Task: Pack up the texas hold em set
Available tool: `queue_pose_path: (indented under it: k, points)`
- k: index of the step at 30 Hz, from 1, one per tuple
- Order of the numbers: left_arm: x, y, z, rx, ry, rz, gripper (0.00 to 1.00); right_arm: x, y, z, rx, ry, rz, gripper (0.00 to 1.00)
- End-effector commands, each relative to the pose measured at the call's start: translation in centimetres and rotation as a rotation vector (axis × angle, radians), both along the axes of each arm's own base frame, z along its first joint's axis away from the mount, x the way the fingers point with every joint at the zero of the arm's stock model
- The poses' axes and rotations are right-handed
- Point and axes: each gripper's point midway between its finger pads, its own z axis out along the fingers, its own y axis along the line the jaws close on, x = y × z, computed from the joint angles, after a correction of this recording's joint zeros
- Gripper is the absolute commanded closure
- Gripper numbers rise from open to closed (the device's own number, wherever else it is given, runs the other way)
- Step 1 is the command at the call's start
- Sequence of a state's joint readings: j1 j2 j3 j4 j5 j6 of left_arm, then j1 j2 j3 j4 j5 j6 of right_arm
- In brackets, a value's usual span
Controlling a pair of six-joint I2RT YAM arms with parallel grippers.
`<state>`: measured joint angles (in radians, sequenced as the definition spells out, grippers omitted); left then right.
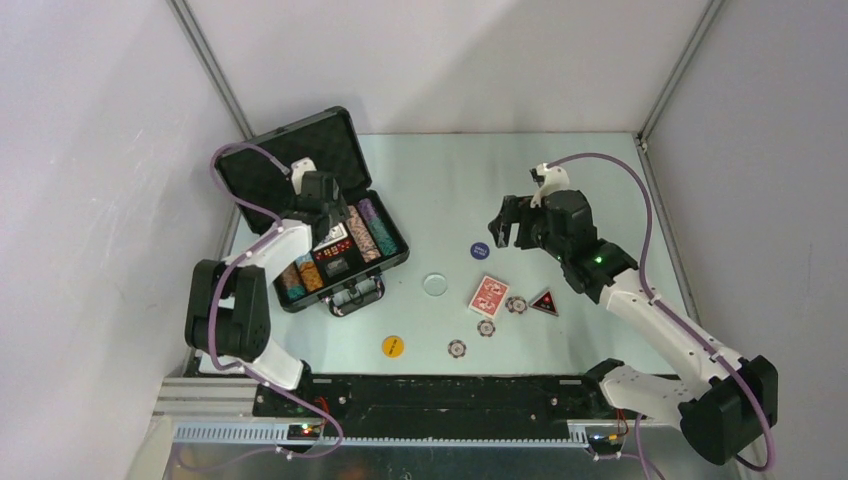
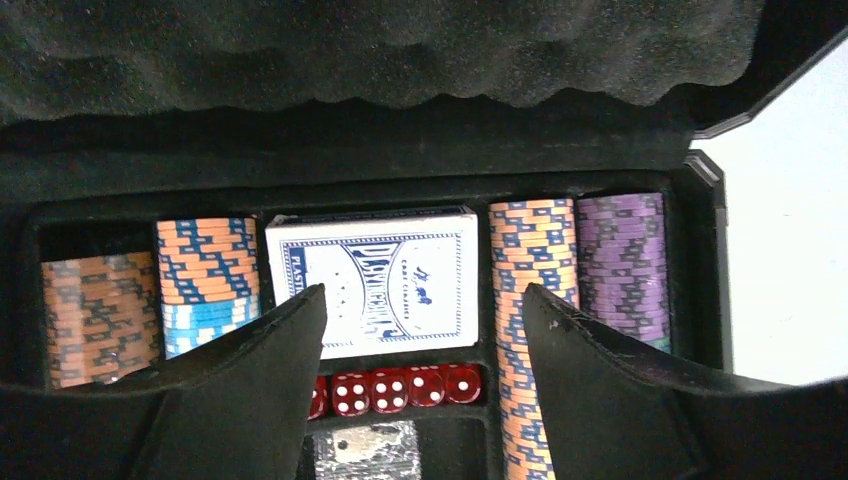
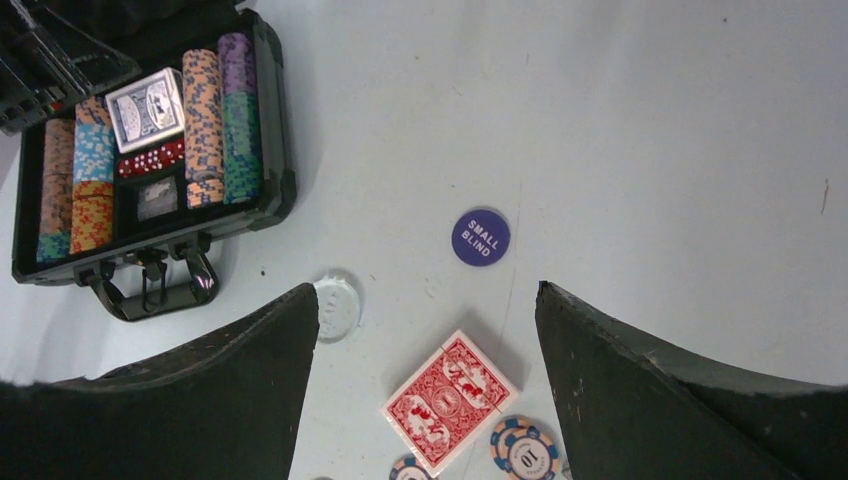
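Your right fingers [image 3: 230,390] are hanging wide and empty; the red rectangular card deck [image 3: 450,402] is lying diagonally on the counter [image 3: 650,150] between them, bottom centre. Meanwhile your left fingers [image 2: 240,400], equally spread, are hovering over the black foam-lined briefcase [image 2: 705,260].

Open table [image 1: 560,180] surrounds red deck [image 1: 489,295]; raised lid [image 1: 300,150] backs case [image 3: 282,140].

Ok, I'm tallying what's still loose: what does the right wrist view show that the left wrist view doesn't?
Only the right wrist view: the red deck, blue Small Blind disc, clear disc and loose chips on the table, plus the case handle. Only the left wrist view: the lid's rippled foam. Both: the blue deck, red dice and chip rows inside the case.
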<state>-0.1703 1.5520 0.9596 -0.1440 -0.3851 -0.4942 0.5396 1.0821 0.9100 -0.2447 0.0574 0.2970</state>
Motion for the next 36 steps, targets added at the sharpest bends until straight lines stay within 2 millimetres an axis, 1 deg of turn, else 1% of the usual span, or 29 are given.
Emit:
queue_pose_path:
  k: [1, 5, 6, 9, 12, 16, 18, 23, 26, 30, 33, 36]
  points:
    - [2.1, 1.0, 1.9, 0.050, -0.040, -0.021, 0.21, -0.3, -0.3, -0.2, -0.004, -0.001, 0.028, 0.17]
    - [2.7, 1.5, 1.7, 0.043, -0.036, -0.023, 0.17, -0.6, 0.3, -0.5, 0.001, 0.014, 0.070, 0.15]
    - [2.9, 1.7, 1.6, 0.037, -0.035, -0.020, 0.16, -0.5, 0.4, -0.7, 0.001, 0.018, 0.070, 0.13]
    - [3.4, 1.4, 1.4, 0.017, -0.036, -0.035, 0.15, -0.5, 0.5, -0.9, 0.003, 0.024, 0.074, 0.10]
    - [3.6, 1.0, 0.4, -0.011, -0.015, -0.040, 0.14, -0.5, 0.4, -0.9, 0.002, 0.026, 0.070, 0.05]
    - [3.7, 0.7, -1.1, -0.037, 0.014, -0.031, 0.09, -0.6, 0.2, -0.9, -0.006, 0.024, 0.066, 0.03]
    - [3.9, 0.6, -1.6, -0.046, 0.020, -0.026, 0.08, -0.7, 0.2, -0.9, -0.010, 0.024, 0.072, 0.03]
    - [4.6, 0.5, -1.7, -0.065, 0.015, -0.007, 0.06, -0.9, 0.4, -1.1, -0.016, 0.029, 0.090, 0.03]
    - [4.8, 0.1, -2.3, -0.092, 0.024, -0.003, 0.05, -1.0, 0.6, -1.2, -0.017, 0.030, 0.100, 0.03]
    - [4.6, -0.1, -2.8, -0.122, 0.030, 0.019, 0.04, -1.1, 0.9, -1.2, -0.017, 0.030, 0.115, 0.03]
    - [4.8, -0.5, -3.3, -0.153, 0.036, 0.030, 0.04, -1.1, 1.0, -1.2, -0.021, 0.027, 0.123, 0.03]
    - [4.6, -0.5, -3.7, -0.172, 0.039, 0.059, 0.06, -1.3, 1.1, -1.3, -0.026, 0.028, 0.134, 0.03]
